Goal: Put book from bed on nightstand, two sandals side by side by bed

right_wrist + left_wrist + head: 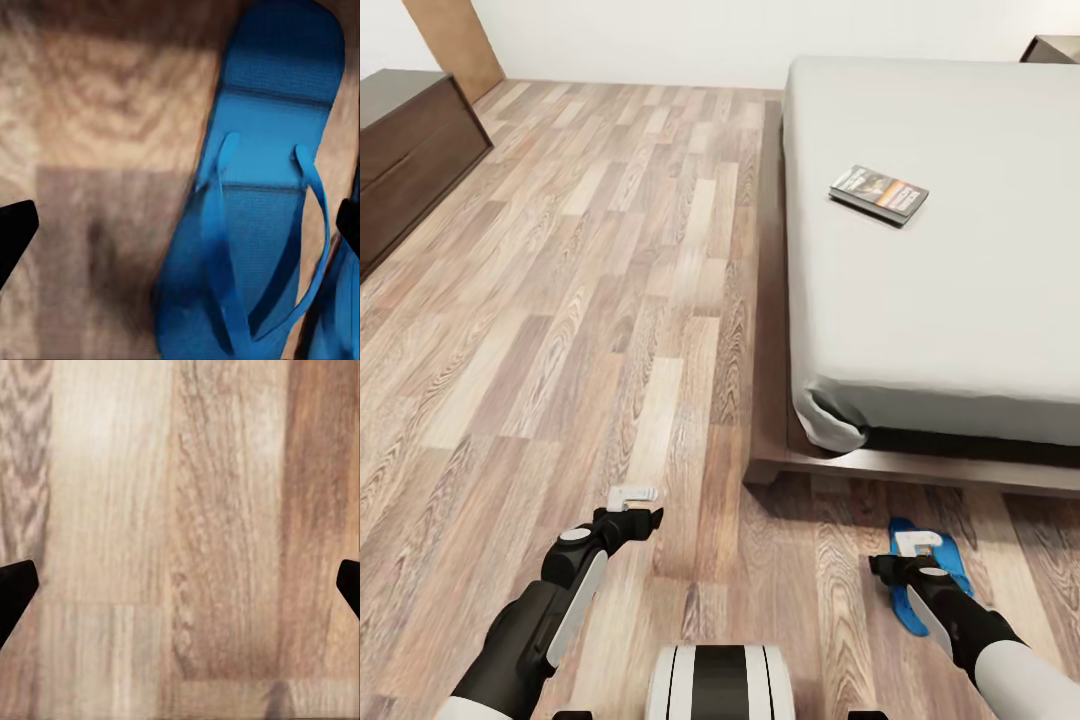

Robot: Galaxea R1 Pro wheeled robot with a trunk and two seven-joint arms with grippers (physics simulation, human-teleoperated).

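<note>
The book (879, 192), dark with orange and white bands, lies flat on the grey mattress of the bed (960, 320), near its left side. Bright blue sandals (952, 557) rest on the floor off the bed's near corner, partly hidden by my right arm. My right gripper (916, 545) hangs just above them. In the right wrist view it is open (180, 232), with one sandal (262, 195) under it toward one fingertip and a sliver of a second sandal (343, 315) at the frame's edge. My left gripper (632, 497) is open (180, 592) over bare planks. A nightstand (1052, 48) corner shows beyond the bed.
A long low dark cabinet (410, 150) stands along the left wall, with a wooden door (455, 40) behind it. Wood-plank floor (610, 300) stretches wide between the cabinet and the bed's dark frame (920, 465). My base (720, 682) shows at the bottom.
</note>
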